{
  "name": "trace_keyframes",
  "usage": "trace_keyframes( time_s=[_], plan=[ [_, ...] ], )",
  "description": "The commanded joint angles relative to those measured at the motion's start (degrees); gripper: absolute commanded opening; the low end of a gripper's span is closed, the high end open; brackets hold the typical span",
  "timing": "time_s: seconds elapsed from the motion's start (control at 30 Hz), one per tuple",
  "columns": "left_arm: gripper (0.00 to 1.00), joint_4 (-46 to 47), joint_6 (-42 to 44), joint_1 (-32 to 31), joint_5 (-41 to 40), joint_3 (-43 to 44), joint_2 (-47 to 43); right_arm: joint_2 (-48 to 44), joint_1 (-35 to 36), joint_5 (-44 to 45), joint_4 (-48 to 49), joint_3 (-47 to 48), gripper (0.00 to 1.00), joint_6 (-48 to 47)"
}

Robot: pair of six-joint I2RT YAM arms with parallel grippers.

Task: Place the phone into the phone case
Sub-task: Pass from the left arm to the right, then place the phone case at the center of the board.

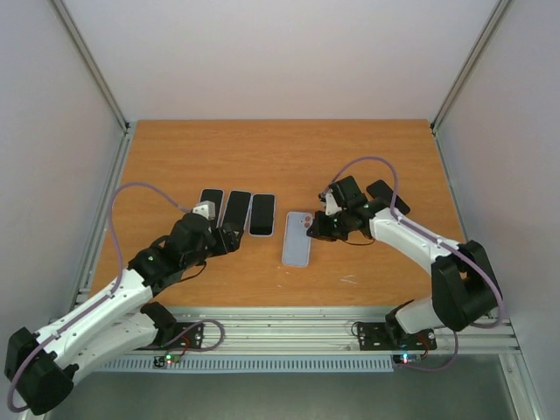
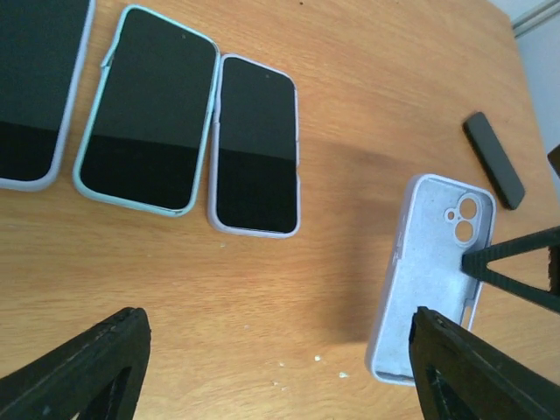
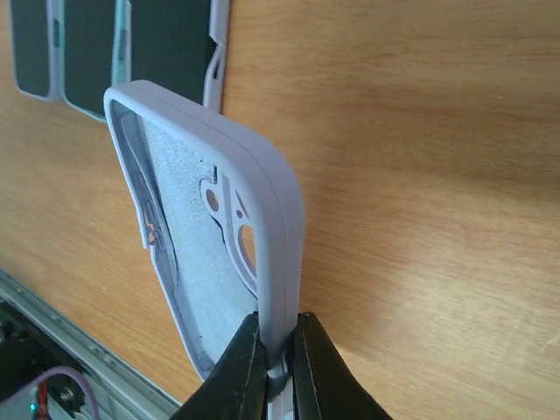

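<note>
Phone case [image 1: 297, 239]: centre of top view, open side up, nothing inside.
Right jaws: clamped on its camera-hole rim.
Left jaws: wide apart, beside three cased phones [image 1: 237, 210].
Dark phone [image 2: 494, 160]: on desk [image 1: 262, 149], upper right of left wrist view.

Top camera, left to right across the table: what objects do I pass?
First dark phone → second dark phone → pale-rimmed phone → empty lilac case → black phone.

The phone [image 2: 35, 79] nearest the left edge of the desk [image 2: 262, 297] ran off the left wrist view; the right wrist view cut off the phone case [image 3: 201, 254] at its gripped end.
</note>
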Motion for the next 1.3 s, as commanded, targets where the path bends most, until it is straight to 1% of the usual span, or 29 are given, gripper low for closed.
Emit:
trace_keyframes(
  time_s=[0.0, 0.17, 0.4, 0.7, 0.9, 1.0, 1.1, 1.2, 1.27],
  plan=[
    [0.85, -6.0, 6.6, 0.2, -3.5, 3.2, 0.1, 4.8, -1.2, -3.0, -9.0, 4.2, 0.01, -10.1],
    [0.99, -6.7, 7.9, 0.3, -3.1, 3.6, 0.0, 10.7, -1.2, -5.1, -9.5, 7.2, 0.01, -13.4],
    [0.99, -6.8, 8.6, 0.7, -2.0, 3.7, 0.5, 18.0, -1.2, -4.7, -12.0, 12.2, 0.02, -18.3],
    [0.99, -6.5, 8.6, 1.3, -1.0, 3.2, 1.3, 25.6, -1.2, -3.2, -14.4, 17.3, 0.13, -21.2],
    [0.99, -5.7, 8.6, 1.6, 0.1, 2.7, 2.4, 25.3, -1.5, -0.4, -16.5, 19.2, 0.27, -22.3],
    [0.99, -5.4, 8.7, 1.8, 0.4, 2.1, 2.4, 24.0, -2.5, 1.0, -18.1, 20.1, 0.38, -22.9],
    [0.99, -5.4, 8.8, 1.9, 0.3, 1.6, 2.2, 22.7, -4.5, 2.2, -19.7, 21.1, 0.49, -23.5],
    [0.99, -6.1, 8.8, 2.1, 0.4, 1.7, 2.2, 22.1, -8.0, 3.9, -20.7, 22.8, 0.58, -23.6],
    [0.99, -6.2, 8.8, 2.2, 0.6, 1.9, 2.3, 22.0, -10.8, 4.3, -20.9, 24.2, 0.67, -23.5]
  ],
)
